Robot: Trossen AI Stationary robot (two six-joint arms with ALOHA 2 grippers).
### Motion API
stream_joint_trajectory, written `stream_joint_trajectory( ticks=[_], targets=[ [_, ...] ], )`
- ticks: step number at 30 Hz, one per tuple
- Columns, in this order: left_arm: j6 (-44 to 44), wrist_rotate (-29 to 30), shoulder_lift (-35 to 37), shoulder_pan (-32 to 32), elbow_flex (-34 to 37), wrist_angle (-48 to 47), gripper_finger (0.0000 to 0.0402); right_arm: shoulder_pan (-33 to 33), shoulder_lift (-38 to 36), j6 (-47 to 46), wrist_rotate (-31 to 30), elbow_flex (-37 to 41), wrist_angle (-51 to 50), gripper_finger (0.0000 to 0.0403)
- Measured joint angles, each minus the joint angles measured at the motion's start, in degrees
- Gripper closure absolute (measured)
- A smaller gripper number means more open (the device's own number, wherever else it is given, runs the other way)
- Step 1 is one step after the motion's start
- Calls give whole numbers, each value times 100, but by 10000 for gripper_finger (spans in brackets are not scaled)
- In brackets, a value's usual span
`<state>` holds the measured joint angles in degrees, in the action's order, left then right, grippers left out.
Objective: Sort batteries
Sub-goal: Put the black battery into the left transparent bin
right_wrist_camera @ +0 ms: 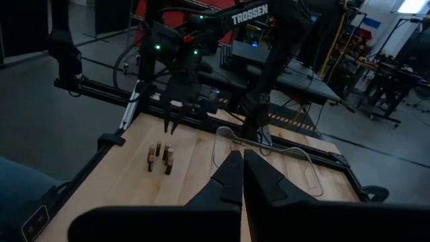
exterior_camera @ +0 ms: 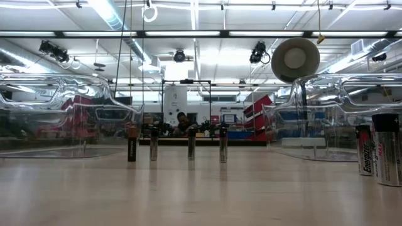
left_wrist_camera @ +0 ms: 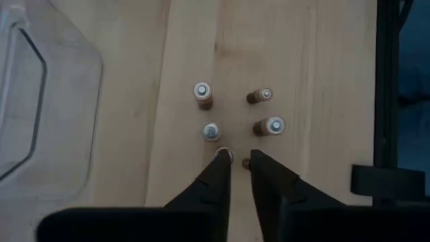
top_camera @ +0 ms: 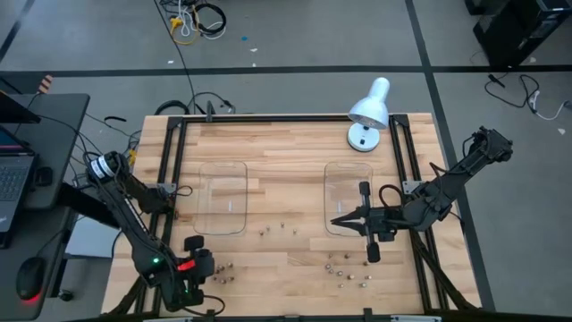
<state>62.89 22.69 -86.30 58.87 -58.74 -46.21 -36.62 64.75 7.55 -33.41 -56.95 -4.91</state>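
My left gripper (left_wrist_camera: 236, 161) is open a narrow crack right above four upright batteries (left_wrist_camera: 209, 131); two more peek out, mostly hidden behind my fingertips (left_wrist_camera: 222, 165). Right gripper (right_wrist_camera: 242, 161) is pinched shut, empty.

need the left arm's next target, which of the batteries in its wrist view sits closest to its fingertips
Either of the two batteries partly hidden behind the tips of the left gripper fingers; the other four stand farther ahead, clear of the fingers.

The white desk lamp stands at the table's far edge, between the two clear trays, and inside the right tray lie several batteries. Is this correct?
Not quite. The high view shows the right tray holding no batteries; the batteries stand on the bare wood in front of the trays. The lamp's place is off too: the white desk lamp stands at the table's far edge, behind the right tray, not between the two trays.
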Motion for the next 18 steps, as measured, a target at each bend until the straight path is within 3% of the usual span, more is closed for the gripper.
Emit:
stream_joint_trajectory(
  ticks=[8, 18],
  targets=[
    [339, 160, 0, 52, 0, 11, 286, 0, 0, 8, 0, 4, -4, 400],
    [530, 233, -10, 115, 0, 17, 279, -4, 0, -27, 0, 4, -4, 400]
  ],
)
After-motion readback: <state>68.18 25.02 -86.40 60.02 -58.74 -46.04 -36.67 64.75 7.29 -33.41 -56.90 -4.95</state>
